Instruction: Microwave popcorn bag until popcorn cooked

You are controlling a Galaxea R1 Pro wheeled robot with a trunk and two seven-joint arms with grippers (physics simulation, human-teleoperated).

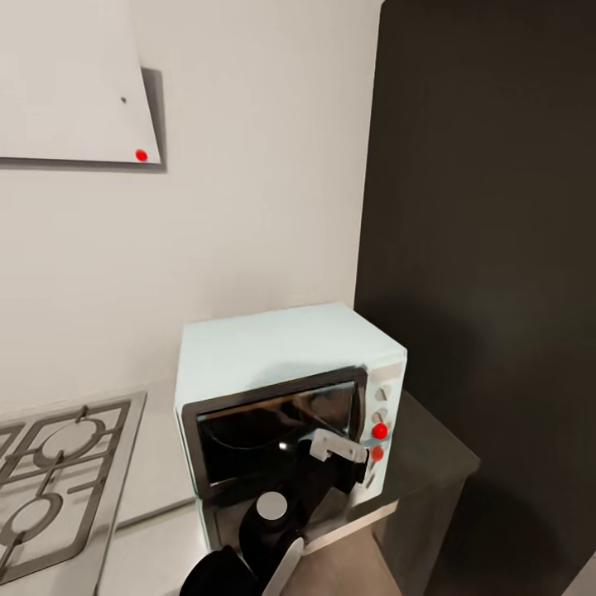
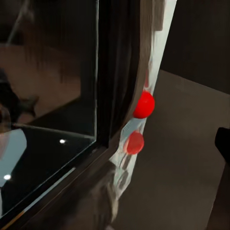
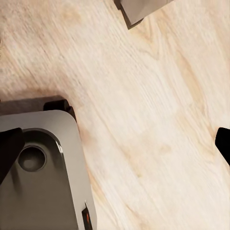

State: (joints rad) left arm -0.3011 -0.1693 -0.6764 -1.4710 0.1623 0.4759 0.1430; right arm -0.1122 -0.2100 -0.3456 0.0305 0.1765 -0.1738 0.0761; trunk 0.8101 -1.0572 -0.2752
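L gripper (image 1: 335,451) right at microwave (image 1: 273,364) door, by red knobs (image 2: 143,105); finger spread can't tell. R gripper over wood floor (image 3: 158,120), jaws apart, holding nothing.

Dark cabinet (image 1: 488,248) crowds microwave's (image 1: 281,389) right side

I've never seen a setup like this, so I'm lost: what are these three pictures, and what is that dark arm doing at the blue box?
They are simulator renders from one robot's cameras. The head view looks down on a pale blue microwave on the countertop, beside a gas hob. The robot's left arm reaches to the microwave's front near its red knobs; its left gripper seems to hold nothing. The left wrist view shows that glass door up close. The right wrist view looks down at wood floor and the robot's grey base.
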